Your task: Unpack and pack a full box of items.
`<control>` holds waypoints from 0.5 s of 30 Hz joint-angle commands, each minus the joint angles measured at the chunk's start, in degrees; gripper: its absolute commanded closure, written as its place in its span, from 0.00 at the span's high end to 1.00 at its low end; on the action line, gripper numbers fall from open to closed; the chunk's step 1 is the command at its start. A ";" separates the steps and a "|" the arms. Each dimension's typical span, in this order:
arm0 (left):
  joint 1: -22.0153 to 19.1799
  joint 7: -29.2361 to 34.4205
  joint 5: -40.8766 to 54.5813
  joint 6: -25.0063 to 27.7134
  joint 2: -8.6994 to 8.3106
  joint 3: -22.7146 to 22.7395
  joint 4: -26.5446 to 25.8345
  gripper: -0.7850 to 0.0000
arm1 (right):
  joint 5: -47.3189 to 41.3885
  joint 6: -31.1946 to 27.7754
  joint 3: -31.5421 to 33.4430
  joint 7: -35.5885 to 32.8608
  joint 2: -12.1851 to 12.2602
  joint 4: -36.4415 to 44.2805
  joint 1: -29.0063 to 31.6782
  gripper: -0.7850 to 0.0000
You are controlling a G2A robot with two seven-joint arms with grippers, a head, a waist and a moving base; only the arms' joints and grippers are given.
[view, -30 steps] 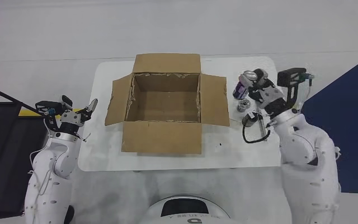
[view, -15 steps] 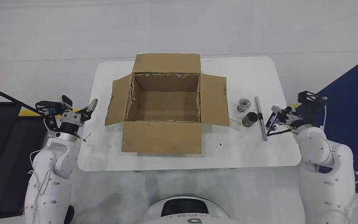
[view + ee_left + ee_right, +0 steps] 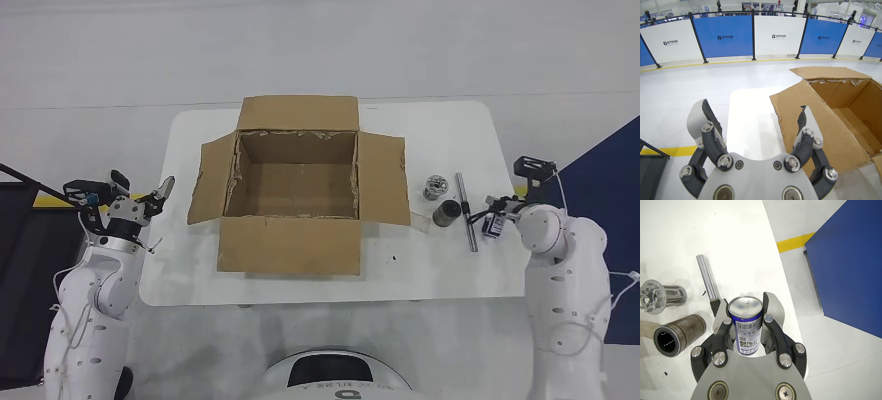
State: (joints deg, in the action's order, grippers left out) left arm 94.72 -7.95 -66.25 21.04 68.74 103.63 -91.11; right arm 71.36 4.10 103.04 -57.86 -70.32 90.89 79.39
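Observation:
An open cardboard box (image 3: 298, 185) stands mid-table with all flaps spread and a bare floor; the left wrist view shows its far and right walls. My right gripper (image 3: 745, 300) is shut on a blue drink can (image 3: 745, 321), held bottom end out, over the table's right edge (image 3: 492, 222). Beside it on the table lie a steel rod (image 3: 707, 277), a dark cylindrical bearing (image 3: 676, 334) and a grey flanged part (image 3: 657, 296). My left gripper (image 3: 755, 111) hangs open with nothing in it, off the table's left edge, beside the box's left flap (image 3: 150, 197).
The white table (image 3: 300, 285) has free room in front of the box and at the far right corner. A blue panel (image 3: 848, 275) stands on the floor just past the right edge. A black frame (image 3: 20, 185) sits left of the left arm.
The right arm swung from beside the box's right flap out to the table's right edge, carrying the can. The rod and bearing it covered now show. The left arm has not moved.

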 commanded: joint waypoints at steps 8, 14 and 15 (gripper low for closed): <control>0.00 0.00 0.00 0.00 0.00 0.00 0.00 1.00 | -1.42 -2.21 -1.44 1.13 0.28 -6.69 -3.95 0.03; 0.00 0.00 0.00 0.00 0.00 0.00 0.00 1.00 | -2.40 -2.86 -1.78 1.72 0.49 -8.51 -5.22 0.36; 0.00 0.00 0.00 0.00 0.00 0.00 0.00 1.00 | -2.69 -2.95 -1.78 1.81 0.51 -8.52 -5.17 0.42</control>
State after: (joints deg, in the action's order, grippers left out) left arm 94.72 -7.95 -66.25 21.04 68.74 103.63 -91.11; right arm 69.00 1.20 101.23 -56.19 -69.84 82.35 74.16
